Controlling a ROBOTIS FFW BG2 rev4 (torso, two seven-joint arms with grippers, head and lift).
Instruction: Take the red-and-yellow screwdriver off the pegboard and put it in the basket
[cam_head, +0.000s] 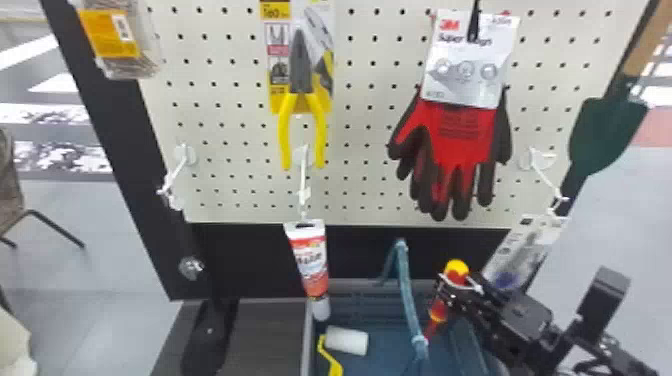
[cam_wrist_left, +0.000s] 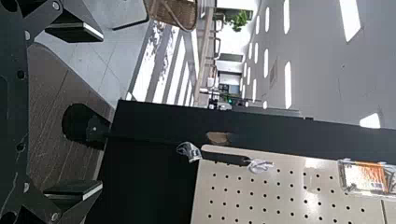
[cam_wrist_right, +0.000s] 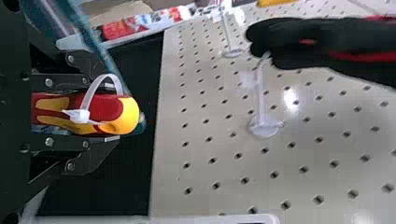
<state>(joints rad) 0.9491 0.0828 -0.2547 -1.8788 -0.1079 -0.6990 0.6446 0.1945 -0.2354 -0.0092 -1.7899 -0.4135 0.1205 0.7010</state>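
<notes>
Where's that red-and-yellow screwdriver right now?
In the head view, the screwdriver is at the lower right, clasped by the right gripper, just right of the blue basket handle and below the pegboard.

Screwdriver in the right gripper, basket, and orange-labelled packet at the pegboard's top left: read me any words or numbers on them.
Screwdriver: none that can be read.
Basket: none that can be read.
Packet: print too small to read.
</notes>
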